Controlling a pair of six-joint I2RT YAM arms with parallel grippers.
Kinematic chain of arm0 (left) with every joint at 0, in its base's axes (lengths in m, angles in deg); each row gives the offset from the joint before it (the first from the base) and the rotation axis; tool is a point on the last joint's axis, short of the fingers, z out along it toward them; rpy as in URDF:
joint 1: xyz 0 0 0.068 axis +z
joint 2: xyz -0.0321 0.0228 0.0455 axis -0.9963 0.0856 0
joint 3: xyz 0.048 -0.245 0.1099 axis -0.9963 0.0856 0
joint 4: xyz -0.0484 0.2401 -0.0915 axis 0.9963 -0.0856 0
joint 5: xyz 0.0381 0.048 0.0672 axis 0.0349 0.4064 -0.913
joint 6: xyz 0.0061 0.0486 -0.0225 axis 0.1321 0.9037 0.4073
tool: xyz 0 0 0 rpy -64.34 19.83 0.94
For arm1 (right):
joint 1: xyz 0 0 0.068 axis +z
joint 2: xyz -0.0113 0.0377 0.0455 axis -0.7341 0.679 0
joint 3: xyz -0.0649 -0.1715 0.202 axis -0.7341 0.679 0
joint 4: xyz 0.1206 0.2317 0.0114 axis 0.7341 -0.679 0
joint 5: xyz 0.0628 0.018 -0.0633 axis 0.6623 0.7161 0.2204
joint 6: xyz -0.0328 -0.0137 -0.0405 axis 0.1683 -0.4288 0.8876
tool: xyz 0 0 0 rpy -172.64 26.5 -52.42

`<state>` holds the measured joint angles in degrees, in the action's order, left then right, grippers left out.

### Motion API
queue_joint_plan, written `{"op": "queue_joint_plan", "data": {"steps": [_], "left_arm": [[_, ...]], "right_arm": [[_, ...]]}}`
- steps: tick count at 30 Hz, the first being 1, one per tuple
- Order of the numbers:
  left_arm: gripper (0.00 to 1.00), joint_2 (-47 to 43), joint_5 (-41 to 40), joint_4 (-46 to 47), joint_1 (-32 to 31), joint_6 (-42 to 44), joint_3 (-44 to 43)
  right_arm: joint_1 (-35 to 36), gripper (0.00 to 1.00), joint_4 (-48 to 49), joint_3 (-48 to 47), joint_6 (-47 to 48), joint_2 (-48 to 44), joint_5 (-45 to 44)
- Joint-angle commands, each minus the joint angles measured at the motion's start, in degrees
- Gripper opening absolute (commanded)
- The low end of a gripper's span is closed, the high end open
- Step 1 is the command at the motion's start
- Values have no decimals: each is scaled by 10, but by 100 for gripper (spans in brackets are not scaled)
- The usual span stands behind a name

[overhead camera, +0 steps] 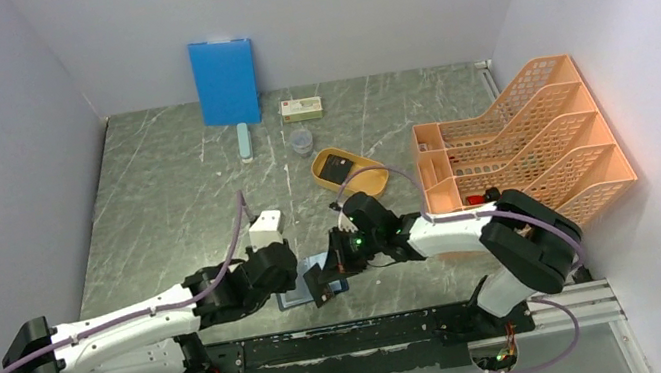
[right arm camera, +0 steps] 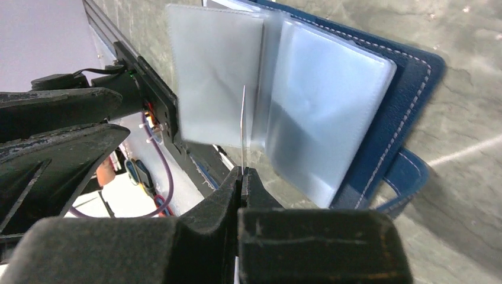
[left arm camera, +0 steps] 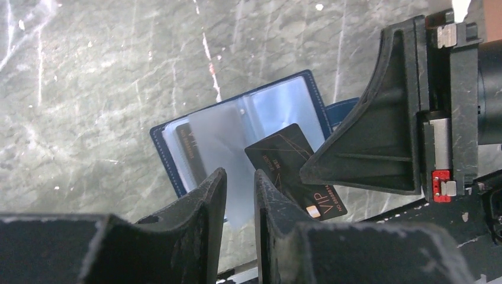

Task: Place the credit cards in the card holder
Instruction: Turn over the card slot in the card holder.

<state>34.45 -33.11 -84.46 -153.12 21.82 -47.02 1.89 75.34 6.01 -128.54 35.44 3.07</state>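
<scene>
The left pincer [left arm camera: 240, 183] is narrowly spread at the near tabletop edge. The right pincer [right arm camera: 241, 177] pinches a black plastic credit card [left arm camera: 278, 152] edge-on against the clear sleeves of the open navy folding card holder [right arm camera: 408, 77]. The holder lies between both pincers on the grey marbled tabletop [left arm camera: 89, 89].

Orange rack [overhead camera: 522, 144] stands beside yellow oval tray [overhead camera: 367, 176]
</scene>
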Motion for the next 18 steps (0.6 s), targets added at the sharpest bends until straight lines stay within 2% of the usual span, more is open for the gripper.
{"op": "queue_joint_plan", "data": {"steps": [1, 7, 12, 18], "left_arm": [[29, -23, -21, -17, 1, -23, 20], [28, -18, -19, 8, 1, -24, 39], [24, 23, -31, 41, 5, -19, 45], [21, 35, -53, 10, 15, -48, 39]], "right_arm": [[17, 0, 28, -28, -10, 29, -9], [31, 0, 27, -46, -12, 51, -20], [31, 0, 6, -35, -8, 4, -42], [3, 0, -38, -3, -2, -62, -87]]}}
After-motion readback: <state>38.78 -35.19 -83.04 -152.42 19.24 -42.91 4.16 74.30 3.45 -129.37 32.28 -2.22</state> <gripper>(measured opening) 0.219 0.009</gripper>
